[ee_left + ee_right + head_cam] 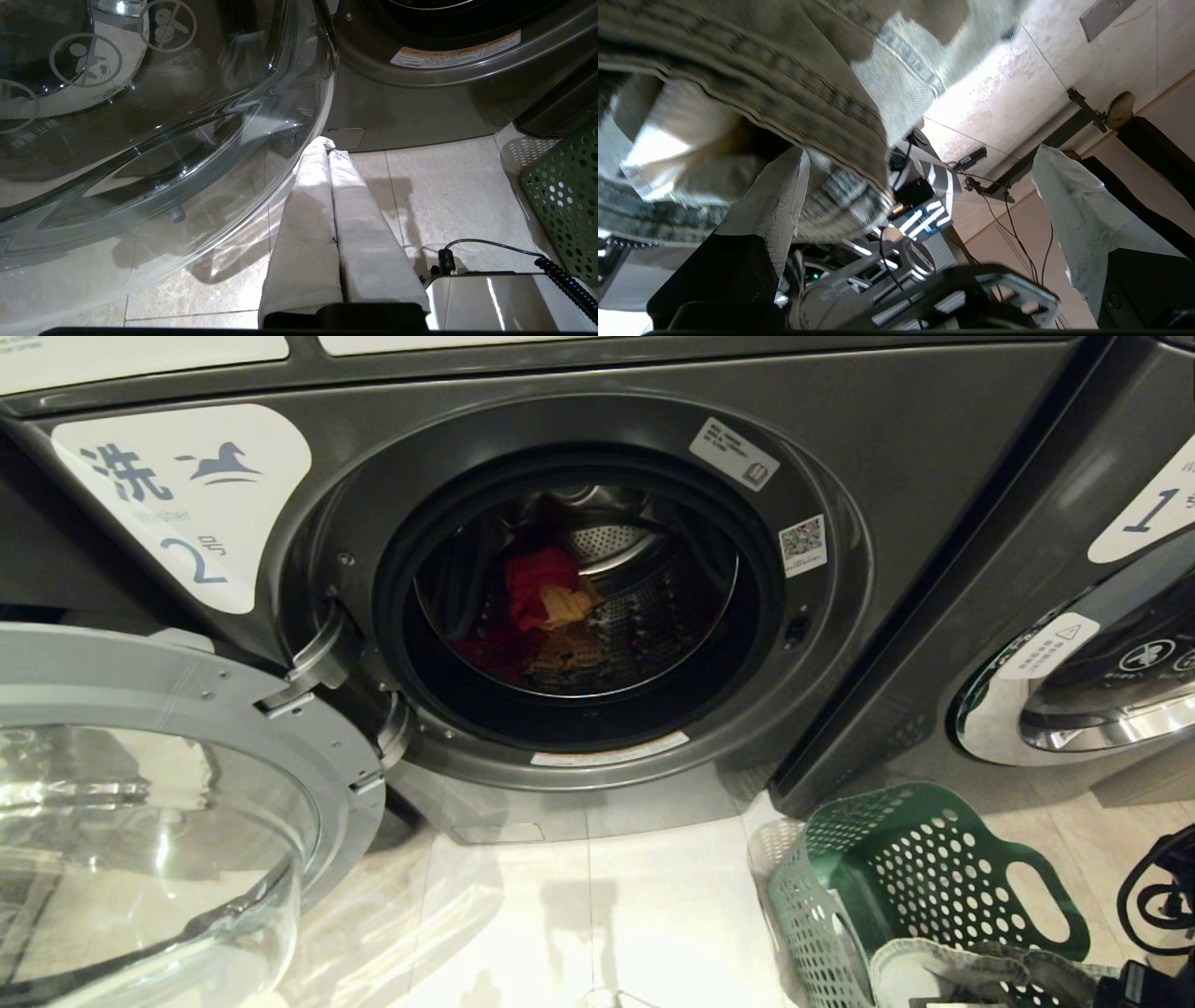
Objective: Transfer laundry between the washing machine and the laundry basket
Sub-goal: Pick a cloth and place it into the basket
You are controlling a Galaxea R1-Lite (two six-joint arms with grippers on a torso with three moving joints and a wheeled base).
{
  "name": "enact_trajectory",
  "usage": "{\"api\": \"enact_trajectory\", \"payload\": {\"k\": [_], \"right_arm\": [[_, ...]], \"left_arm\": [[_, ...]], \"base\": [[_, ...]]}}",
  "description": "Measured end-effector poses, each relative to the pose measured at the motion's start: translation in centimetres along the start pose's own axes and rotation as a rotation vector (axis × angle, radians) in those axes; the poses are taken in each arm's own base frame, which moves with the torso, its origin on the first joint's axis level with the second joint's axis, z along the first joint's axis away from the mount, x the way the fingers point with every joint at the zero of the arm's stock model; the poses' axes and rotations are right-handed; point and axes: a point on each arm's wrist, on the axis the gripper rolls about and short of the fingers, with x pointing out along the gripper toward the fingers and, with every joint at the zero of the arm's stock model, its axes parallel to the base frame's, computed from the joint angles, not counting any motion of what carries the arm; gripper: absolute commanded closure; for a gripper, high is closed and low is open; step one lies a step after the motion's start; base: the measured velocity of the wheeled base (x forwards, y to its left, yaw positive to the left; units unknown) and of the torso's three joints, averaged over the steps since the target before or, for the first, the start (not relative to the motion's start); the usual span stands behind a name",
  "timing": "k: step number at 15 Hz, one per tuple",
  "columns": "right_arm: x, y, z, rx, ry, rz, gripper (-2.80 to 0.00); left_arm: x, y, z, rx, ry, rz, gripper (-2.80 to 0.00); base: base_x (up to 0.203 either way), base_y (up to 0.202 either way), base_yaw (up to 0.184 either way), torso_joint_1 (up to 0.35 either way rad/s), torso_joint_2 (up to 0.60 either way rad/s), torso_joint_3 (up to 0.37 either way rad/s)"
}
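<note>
One green basket [920, 887] sits nearest on the floor, pale denim [980, 971] lying in it. Right gripper [920, 196] spread wide beside that denim; left gripper [329, 149] pinched closed, empty. Open door [140, 784] at left. Farther back, red and yellow laundry [546, 593] inside washer [579, 588] 2.

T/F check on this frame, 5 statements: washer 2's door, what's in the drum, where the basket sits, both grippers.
1. The washing machine marked 2 has its door shut. False: the door is swung open to the left.
2. Red and mustard-yellow laundry lies inside the drum. True.
3. The green laundry basket stands on the floor, right of the washer's opening. True.
4. The left gripper is wide open. False: its fingers are pressed together, pointing at the washer's base.
5. The right gripper is clamped shut. False: its fingers stand wide apart, with grey denim-like cloth beside one finger.
</note>
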Motion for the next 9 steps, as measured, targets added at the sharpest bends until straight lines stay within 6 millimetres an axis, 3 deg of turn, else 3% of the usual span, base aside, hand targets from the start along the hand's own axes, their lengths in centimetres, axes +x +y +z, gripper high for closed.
{"api": "enact_trajectory", "payload": {"k": [9], "right_arm": [[0.83,0.84,1.06,-0.059,0.016,0.09,-2.8]], "left_arm": [[0.0,0.0,0.0,0.0,0.0,0.0,0.0]], "base": [[0.0,0.0,0.0,0.0,0.0,0.0]]}}
